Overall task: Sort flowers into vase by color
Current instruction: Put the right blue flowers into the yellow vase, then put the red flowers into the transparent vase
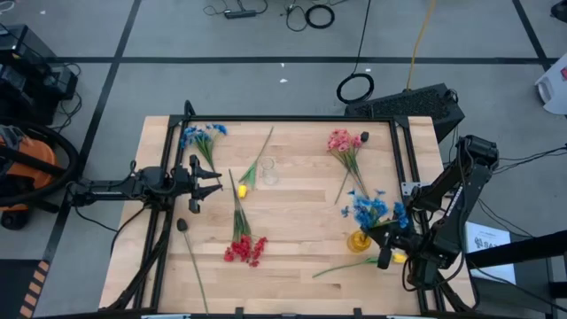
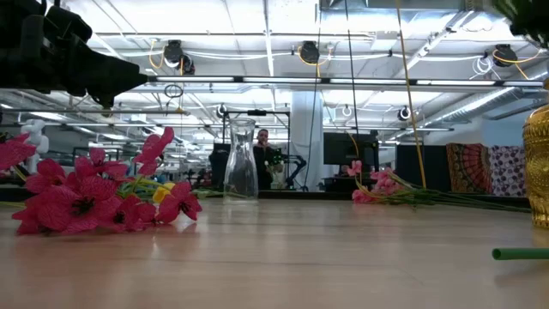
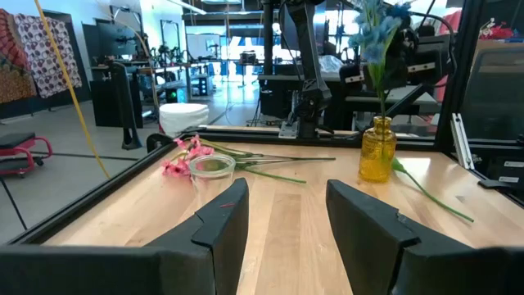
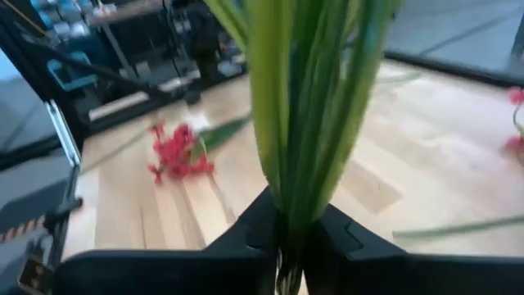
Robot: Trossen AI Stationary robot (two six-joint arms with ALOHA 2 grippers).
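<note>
Our right gripper (image 4: 291,246) pinches the green stems of the blue flowers (image 1: 370,210) narrowly between its fingers, directly over the yellow vase (image 1: 359,241) at the near right of the table (image 1: 301,221). In the left wrist view the blue blooms stand upright in that vase, so we judge the bunch is seated or very nearly so.

The main risk we see is in letting go. The vase is small and the bunch tall and top-heavy, so if the stems catch on a finger as we draw away, the vase could tip or the flowers could be pulled back out. A sideways pull would also drag the vase toward the right edge, which is close.

A yellow bud (image 1: 399,257) on a green stem (image 1: 341,267) lies just beside the vase and under our right arm; we could nudge it in retreating.

Our left gripper (image 3: 282,225) waits with its jaws part open at the left edge, holding nothing. Ahead of it lie another blue bunch (image 1: 202,135) at the far left, a second yellow bud (image 1: 241,190) beside the clear glass vase (image 1: 269,172) in the middle, red flowers (image 1: 244,249) near the front, pink flowers (image 1: 342,143) at the far right, and a dark bud (image 1: 182,225) on a long stem at the near left.
</note>
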